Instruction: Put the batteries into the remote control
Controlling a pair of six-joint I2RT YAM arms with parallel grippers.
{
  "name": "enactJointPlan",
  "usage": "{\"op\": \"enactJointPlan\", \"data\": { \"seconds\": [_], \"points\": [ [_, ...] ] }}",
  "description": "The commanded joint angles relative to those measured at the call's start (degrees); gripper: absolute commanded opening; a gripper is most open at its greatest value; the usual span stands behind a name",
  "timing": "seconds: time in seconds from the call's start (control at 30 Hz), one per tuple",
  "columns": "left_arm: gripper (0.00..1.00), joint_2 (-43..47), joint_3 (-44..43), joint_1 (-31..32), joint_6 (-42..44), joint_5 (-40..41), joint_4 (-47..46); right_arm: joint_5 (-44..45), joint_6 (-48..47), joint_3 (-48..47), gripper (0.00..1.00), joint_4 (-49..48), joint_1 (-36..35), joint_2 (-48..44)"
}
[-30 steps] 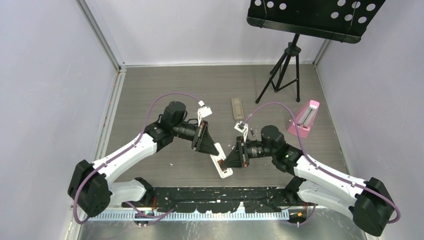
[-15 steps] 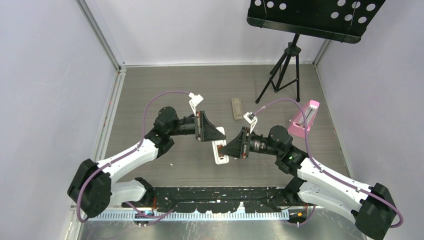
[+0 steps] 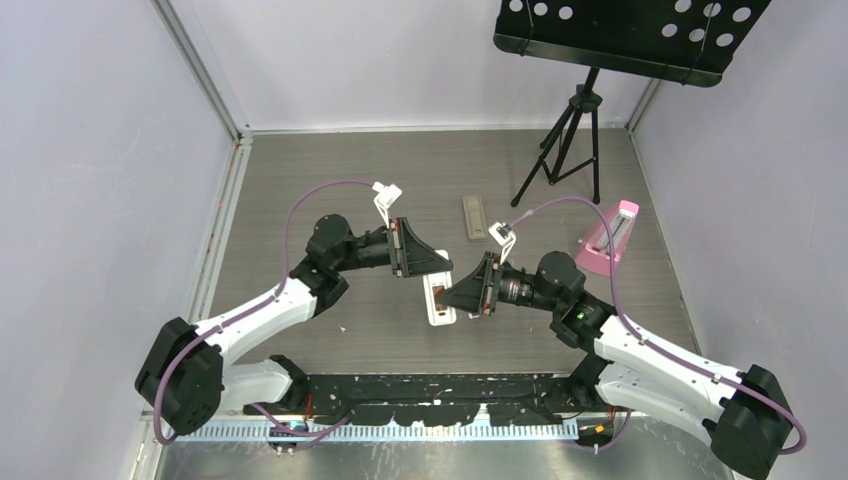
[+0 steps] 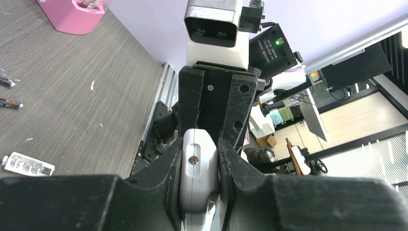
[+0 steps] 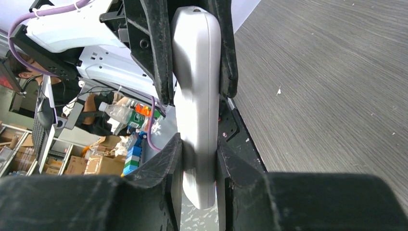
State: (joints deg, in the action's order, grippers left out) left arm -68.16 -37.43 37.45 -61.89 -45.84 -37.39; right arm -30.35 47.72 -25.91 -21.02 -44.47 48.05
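The slim white plastic remote control is smooth with a soft sheen. The jaws of the right gripper are matt black plastic, rough and grainy. The grey bench has a matt, wood-grain finish, finely streaked.

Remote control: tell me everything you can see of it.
The slim white plastic remote control is a rounded bar with a dark rectangular battery recess facing up in the overhead view; whether the recess holds cells cannot be told. A small screw shows near one end. The left gripper and the right gripper each clamp its sides from opposite ends, and it seems held above the grey wood-grain table.
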Motion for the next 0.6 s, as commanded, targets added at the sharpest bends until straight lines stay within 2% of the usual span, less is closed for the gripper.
{"op": "enactJointPlan", "data": {
  "seconds": [0.0, 0.03, 0.1, 0.13, 0.2, 0.27, 0.43, 0.53, 0.57],
  "points": [
    [0.0, 2.4, 0.0, 0.22, 3.63, 0.23, 1.54, 2.49, -0.31, -1.26, 0.05, -2.12, -0.05, 0.85],
    [0.0, 2.79, 0.08, 0.19, 4.8, 0.37, 2.31, 2.75, -0.59, -1.56, 0.17, -1.22, -0.09, 1.08],
    [0.0, 3.67, -0.05, 0.18, 8.29, 1.21, 5.44, 3.76, -1.92, -2.05, 0.5, 1.01, -0.09, 1.14],
    [0.0, 4.19, -0.21, 0.18, 10.51, 1.54, 7.32, 4.62, -2.44, -2.05, 0.63, 1.95, -0.11, 0.78],
    [0.0, 5.78, -0.78, 0.18, 16.0, 2.95, 12.38, 6.66, -2.94, -1.47, 0.75, 2.85, -0.09, -0.66],
    [0.0, 7.27, -1.0, 0.21, 21.26, 5.5, 16.73, 8.9, -3.74, -0.79, 0.81, 4.16, -0.09, -3.26],
    [0.0, 10.35, -0.24, 0.17, 32.2, 10.92, 23.86, 20.66, -6.09, -1.53, 0.82, 15.13, -0.07, -9.32],
    [0.0, 11.7, 1.01, 0.23, 35.69, 13.68, 24.71, 30.49, -6.57, -3.59, 0.77, 25.03, -0.08, -10.34],
    [0.0, 11.98, 1.42, 0.22, 36.45, 14.1, 24.66, 34.39, -6.65, -4.45, 0.7, 28.2, -0.09, -10.0]
  ]
}}
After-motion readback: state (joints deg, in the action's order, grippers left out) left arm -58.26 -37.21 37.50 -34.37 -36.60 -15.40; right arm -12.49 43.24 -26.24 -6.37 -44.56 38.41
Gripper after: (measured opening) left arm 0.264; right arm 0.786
